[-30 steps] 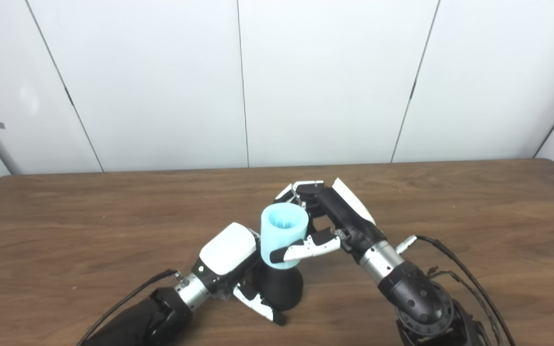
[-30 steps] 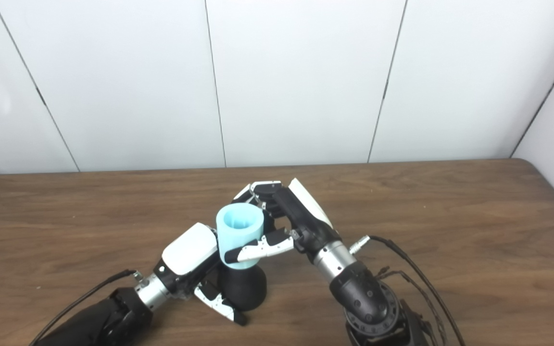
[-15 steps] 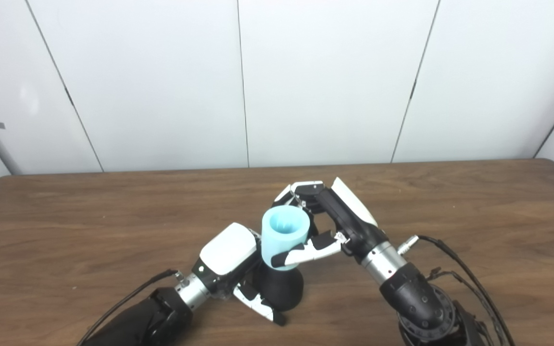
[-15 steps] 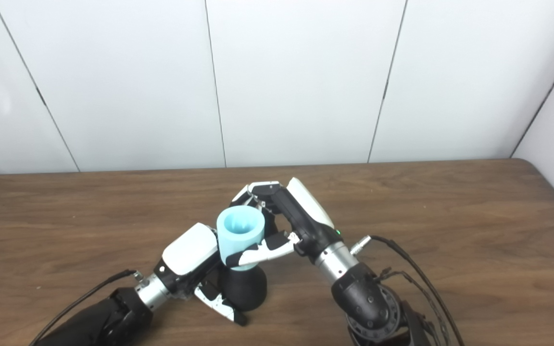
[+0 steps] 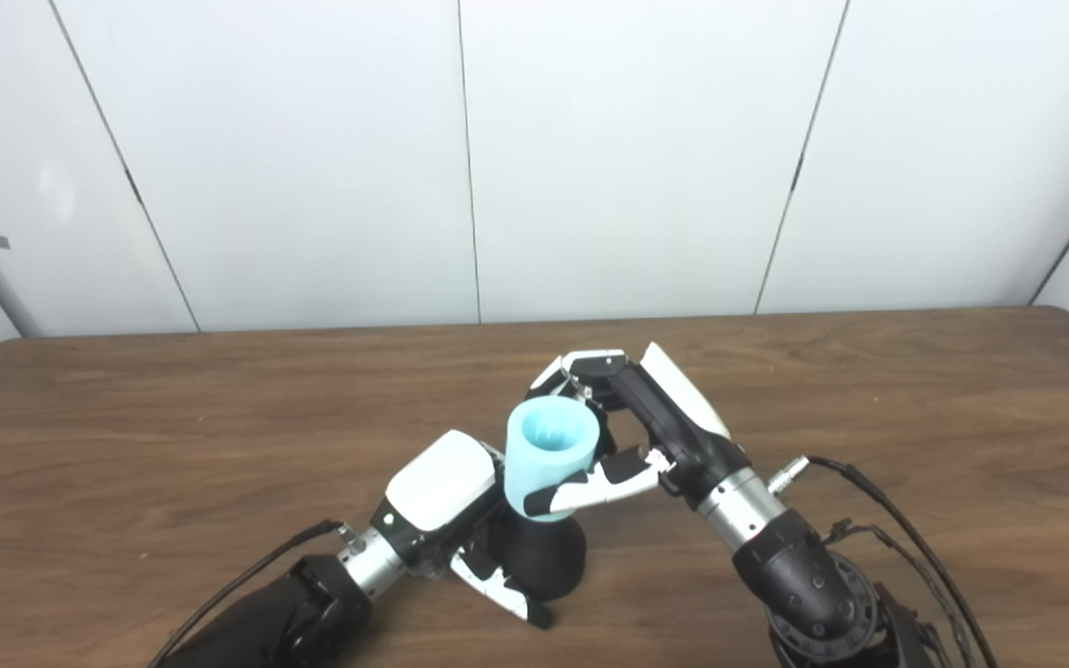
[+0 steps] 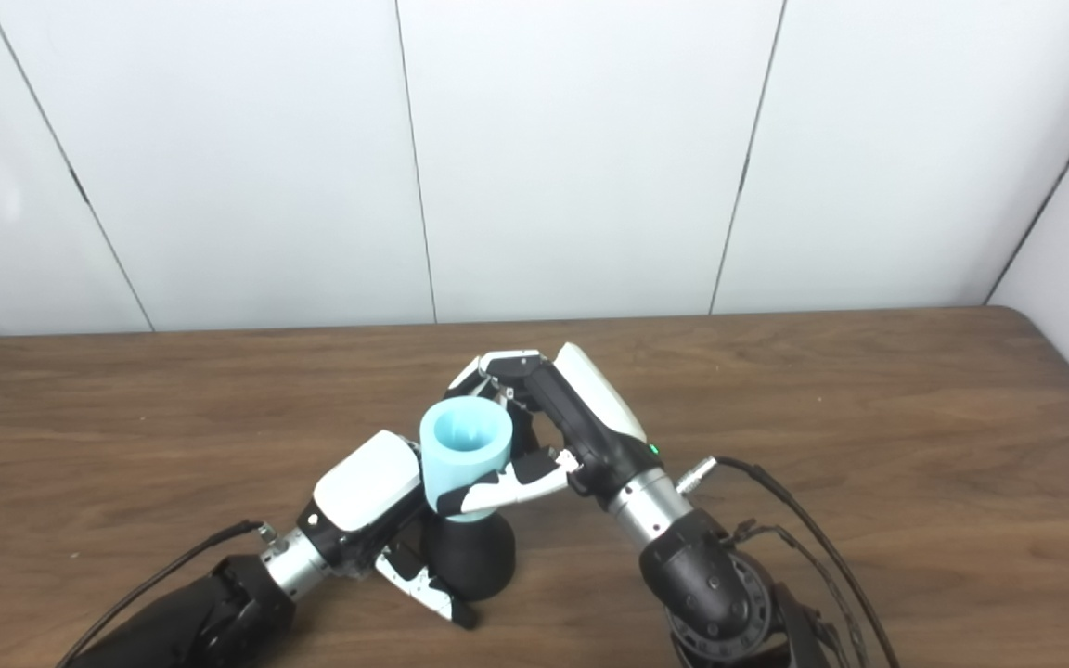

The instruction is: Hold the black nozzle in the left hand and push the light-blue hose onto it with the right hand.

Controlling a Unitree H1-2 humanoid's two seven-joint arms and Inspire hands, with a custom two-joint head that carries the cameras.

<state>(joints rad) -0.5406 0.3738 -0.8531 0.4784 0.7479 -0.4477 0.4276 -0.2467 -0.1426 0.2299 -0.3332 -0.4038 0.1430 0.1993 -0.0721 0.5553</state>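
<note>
A plain robotics lab or test room. A dark wood-grain table (image 5: 219,417) fills the lower half of the frame. Behind it, across the upper half, stand bare white wall panels (image 5: 312,158) split by thin dark seams. Loose black cables (image 5: 896,529) trail over the table at lower right.
</note>
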